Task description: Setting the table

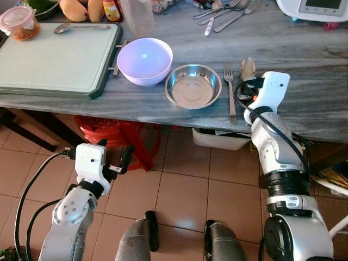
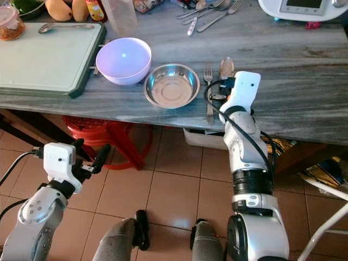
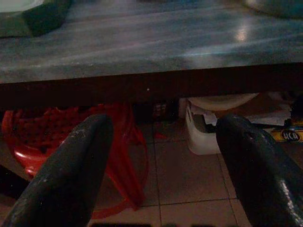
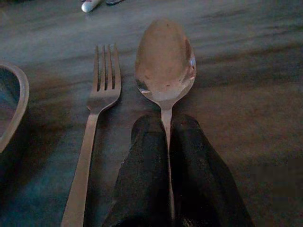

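Right gripper (image 4: 168,142): fingers clamped on the handle of the long silver metal spoon (image 4: 165,64), lying centre-frame on the grey marbled worktop (image 1: 304,49), parallel to the steel fork (image 4: 97,118). Left gripper (image 3: 161,156): fingers apart, in front of the worktop's edge.

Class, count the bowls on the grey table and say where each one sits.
2. The lilac bowl sits beside the cutting board; the steel bowl sits right of it, next to the fork.

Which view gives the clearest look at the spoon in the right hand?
The right wrist view: the spoon lies close up beside the fork, its handle pinched between the right hand's fingers. In both eye views only the spoon's bowl peeks out beyond the wrist. The left wrist view faces the table edge instead.
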Available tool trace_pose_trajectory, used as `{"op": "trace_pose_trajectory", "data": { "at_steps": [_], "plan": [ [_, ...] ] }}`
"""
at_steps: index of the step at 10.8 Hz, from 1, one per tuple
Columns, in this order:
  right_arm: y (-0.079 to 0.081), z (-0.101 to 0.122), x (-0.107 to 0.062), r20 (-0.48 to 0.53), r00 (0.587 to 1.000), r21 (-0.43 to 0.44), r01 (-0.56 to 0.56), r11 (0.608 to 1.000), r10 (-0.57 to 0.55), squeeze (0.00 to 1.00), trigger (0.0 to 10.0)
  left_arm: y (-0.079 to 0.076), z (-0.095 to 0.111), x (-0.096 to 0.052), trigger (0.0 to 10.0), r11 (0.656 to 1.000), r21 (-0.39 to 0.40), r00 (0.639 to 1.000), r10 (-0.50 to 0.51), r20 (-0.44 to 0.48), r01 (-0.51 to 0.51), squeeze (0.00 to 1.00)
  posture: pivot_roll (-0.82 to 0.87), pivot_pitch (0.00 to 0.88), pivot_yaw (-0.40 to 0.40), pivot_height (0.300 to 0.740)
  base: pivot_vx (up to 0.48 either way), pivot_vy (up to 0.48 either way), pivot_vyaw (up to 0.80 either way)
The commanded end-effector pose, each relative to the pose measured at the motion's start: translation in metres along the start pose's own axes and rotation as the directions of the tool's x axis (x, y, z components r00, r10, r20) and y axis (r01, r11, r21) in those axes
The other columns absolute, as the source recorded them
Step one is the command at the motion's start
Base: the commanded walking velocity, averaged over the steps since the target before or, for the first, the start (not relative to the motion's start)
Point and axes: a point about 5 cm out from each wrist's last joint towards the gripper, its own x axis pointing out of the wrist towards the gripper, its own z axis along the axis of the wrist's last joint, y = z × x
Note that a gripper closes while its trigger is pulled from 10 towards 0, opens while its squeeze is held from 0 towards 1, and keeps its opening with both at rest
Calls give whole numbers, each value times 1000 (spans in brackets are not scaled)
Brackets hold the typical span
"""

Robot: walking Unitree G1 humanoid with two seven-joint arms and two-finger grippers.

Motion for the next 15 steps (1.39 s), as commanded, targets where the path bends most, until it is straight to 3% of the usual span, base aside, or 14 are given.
{"op": "trace_pose_trajectory", "data": {
  "at_steps": [1, 10, 11, 12, 15],
  "plan": [
    [-10, -55, -11, -237, 971, -1, 38, 999, -37, 0, 10000, 1, -2, -2, 10000, 1000, 4, 1000, 3, -15, -3, 0, 44, 298, 109, 740, 0, 0, 0],
    [-19, -69, -26, -283, 957, -36, 56, 998, -64, 0, 10000, -1, -2, 0, 10000, 1000, 1, 1000, 2, -9, -2, 0, 38, 300, 112, 740, 0, 0, 0],
    [-22, -68, -25, -277, 958, -39, 69, 997, -77, 569, 10000, -1, -2, 0, 10000, 1000, 2, 1000, 1, -9, -1, 0, 38, 300, 111, 740, 0, 0, 0],
    [-23, -67, -25, -275, 958, -42, 71, 997, -80, 1000, 10000, -1, -1, 1, 10000, 1000, 2, 1000, 0, -8, 0, 0, 38, 298, 110, 740, 0, 0, 0],
    [-25, -63, -24, -250, 965, -53, 72, 996, -84, 1000, 10000, -1, -1, 1, 10000, 1000, 1, 1000, 1, -6, -1, 0, 39, 297, 110, 740, 0, 0, 0]
  ]
}}
